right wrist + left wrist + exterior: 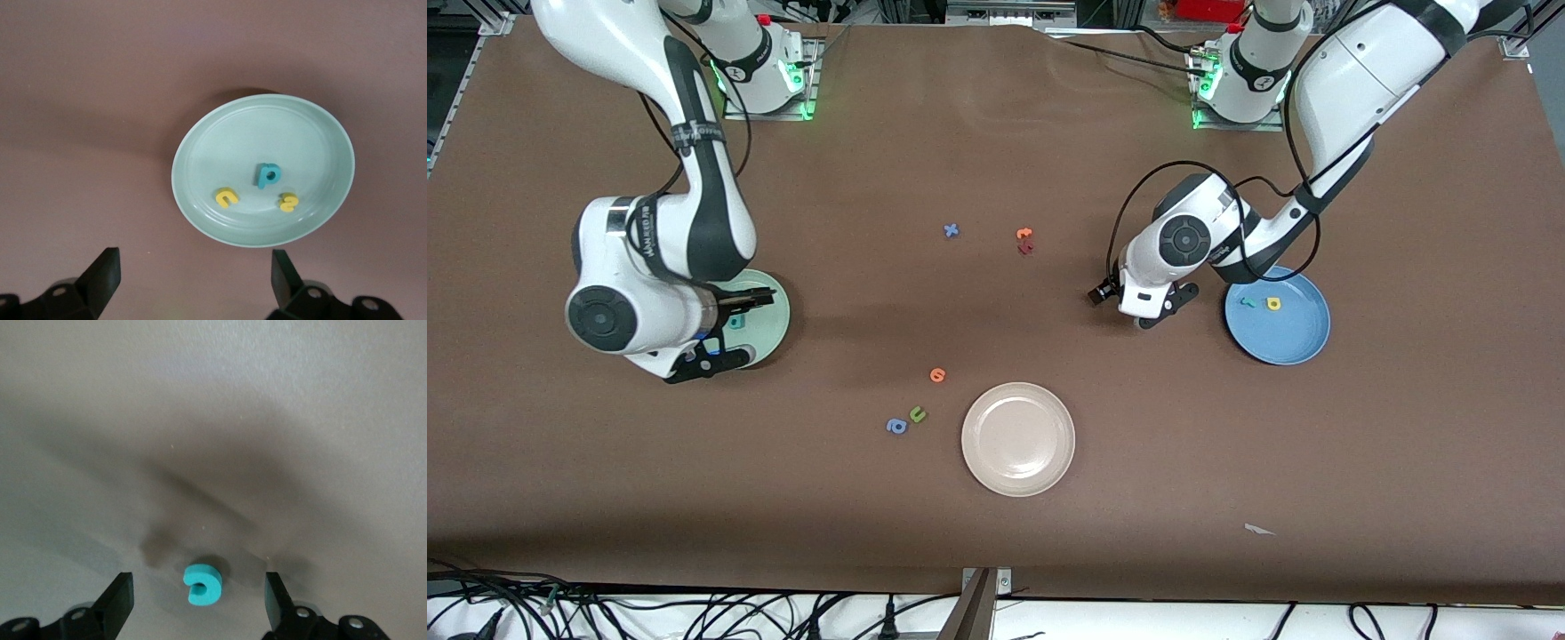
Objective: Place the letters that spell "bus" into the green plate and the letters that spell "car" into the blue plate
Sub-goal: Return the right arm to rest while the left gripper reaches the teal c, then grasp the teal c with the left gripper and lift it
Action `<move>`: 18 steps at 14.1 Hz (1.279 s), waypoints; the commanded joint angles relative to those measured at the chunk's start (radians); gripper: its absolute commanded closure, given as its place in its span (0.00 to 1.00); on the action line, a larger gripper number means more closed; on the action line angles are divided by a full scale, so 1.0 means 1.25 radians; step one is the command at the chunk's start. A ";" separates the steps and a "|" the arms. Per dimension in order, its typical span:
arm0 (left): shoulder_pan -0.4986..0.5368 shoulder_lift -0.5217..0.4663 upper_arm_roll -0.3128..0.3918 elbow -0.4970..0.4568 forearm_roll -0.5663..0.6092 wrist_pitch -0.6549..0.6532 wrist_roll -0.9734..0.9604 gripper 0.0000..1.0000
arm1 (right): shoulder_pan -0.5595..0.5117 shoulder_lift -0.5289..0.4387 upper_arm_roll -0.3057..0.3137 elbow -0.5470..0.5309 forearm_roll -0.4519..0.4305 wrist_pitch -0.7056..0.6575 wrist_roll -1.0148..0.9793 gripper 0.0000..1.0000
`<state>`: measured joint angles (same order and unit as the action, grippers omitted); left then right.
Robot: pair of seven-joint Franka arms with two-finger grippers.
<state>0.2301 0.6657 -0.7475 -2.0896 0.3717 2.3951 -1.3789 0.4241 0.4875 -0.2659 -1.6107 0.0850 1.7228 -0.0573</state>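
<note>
Left wrist view: teal "c" (202,585) (mouth to the left) lies flat between spread left pincer (198,600) fingers

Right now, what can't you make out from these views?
- Green plate: front view, right arm covers most of it; yellow u and s show only in right wrist view.
- Teal c: front view, hidden under left gripper.
- Orange and red letters: too small to read.
</note>
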 commanded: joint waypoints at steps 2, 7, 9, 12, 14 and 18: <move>-0.025 0.001 0.003 0.005 0.025 -0.009 -0.044 0.25 | -0.160 -0.149 0.116 -0.034 -0.042 0.002 0.071 0.00; -0.023 0.005 0.004 0.005 0.027 -0.005 -0.050 0.29 | -0.311 -0.370 0.176 -0.064 -0.045 -0.016 0.026 0.00; -0.015 0.006 0.005 0.005 0.027 0.000 -0.050 0.29 | -0.337 -0.400 0.177 -0.070 -0.040 -0.051 0.018 0.00; -0.014 0.007 0.005 0.004 0.027 0.008 -0.050 0.29 | -0.337 -0.406 0.185 -0.053 -0.056 -0.099 -0.003 0.00; -0.015 0.010 0.005 0.004 0.027 0.009 -0.052 0.32 | -0.334 -0.418 0.186 -0.056 -0.081 -0.092 -0.001 0.00; -0.017 0.014 0.016 0.004 0.027 0.022 -0.052 0.36 | -0.331 -0.427 0.186 -0.103 -0.079 -0.060 0.002 0.00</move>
<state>0.2105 0.6673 -0.7418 -2.0896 0.3717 2.4030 -1.4145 0.0211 -0.0153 -0.0476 -1.6857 0.0007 1.6168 -0.0472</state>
